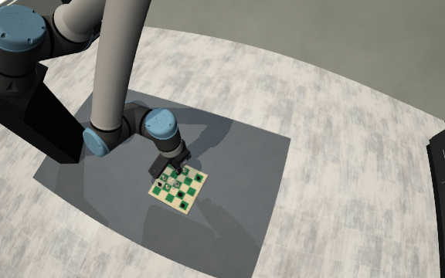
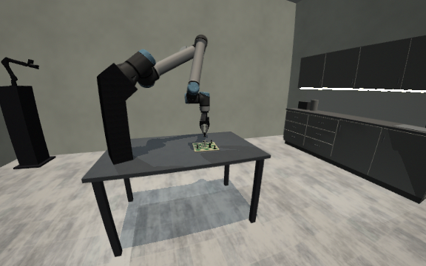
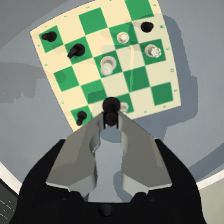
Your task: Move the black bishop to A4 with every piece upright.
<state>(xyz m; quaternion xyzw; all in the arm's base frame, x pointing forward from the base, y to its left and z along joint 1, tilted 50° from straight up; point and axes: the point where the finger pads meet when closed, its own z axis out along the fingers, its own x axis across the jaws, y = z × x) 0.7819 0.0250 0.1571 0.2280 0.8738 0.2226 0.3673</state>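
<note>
A small green and cream chessboard lies on the dark table; it also shows in the wrist view and in the exterior view. My gripper is shut on the black bishop and holds it well above the board, over the board's near edge in the wrist view. In the top view the gripper hangs over the board's far left part. In the exterior view the gripper is clearly above the pieces.
Several other pieces stand on the board: white ones and black ones. The arm's black base column stands on the table to the left.
</note>
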